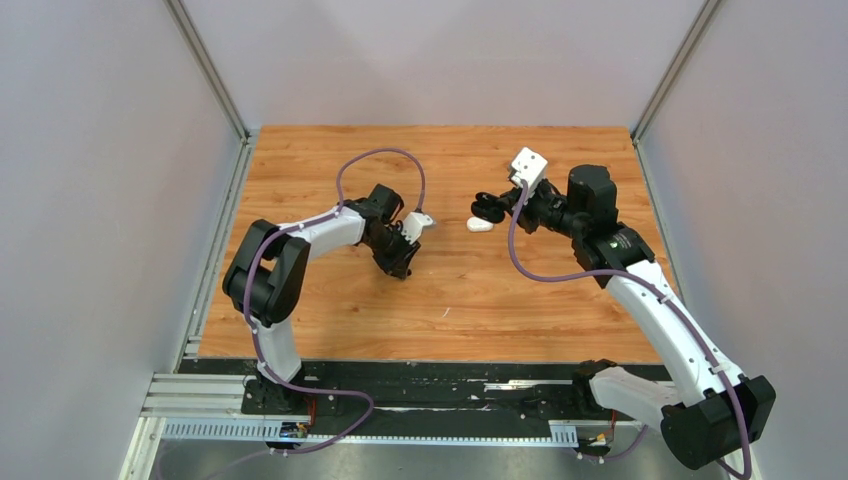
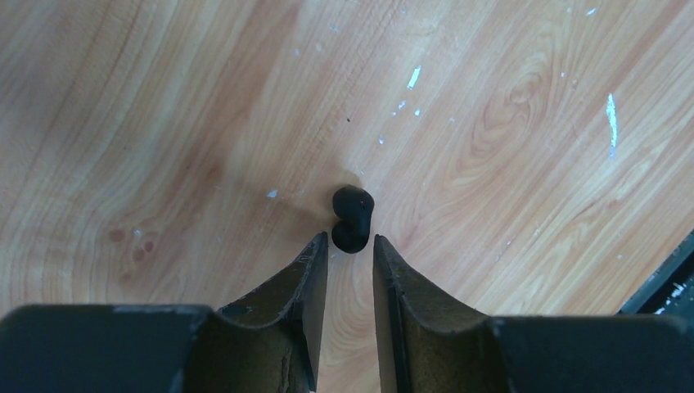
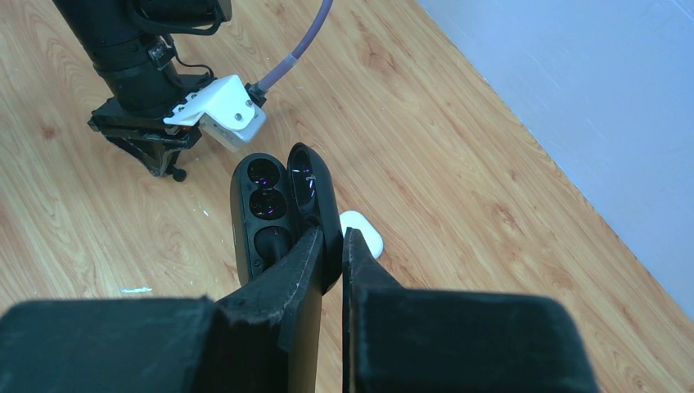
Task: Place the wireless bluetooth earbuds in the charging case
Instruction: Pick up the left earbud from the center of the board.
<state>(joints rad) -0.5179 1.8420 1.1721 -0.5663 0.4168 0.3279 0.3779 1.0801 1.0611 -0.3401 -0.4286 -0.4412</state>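
Observation:
A black earbud [image 2: 353,218] lies on the wooden table [image 2: 164,123]. My left gripper [image 2: 350,239] stands over it, open by a narrow gap, with the earbud's near end just between the fingertips and a sliver of space on each side. It shows as a small black bead [image 3: 177,173] under that gripper in the right wrist view. My right gripper [image 3: 331,233] is shut on the raised lid [image 3: 309,184] of the open black charging case [image 3: 260,213], sockets facing up. In the top view the case [image 1: 487,208] is right of centre. The other earbuds are out of view.
A closed white pill-shaped case [image 3: 364,232] lies on the table below the black case, also seen in the top view [image 1: 480,225]. Grey walls enclose the table on three sides. The left arm's white camera mount [image 3: 221,110] is close to the black case.

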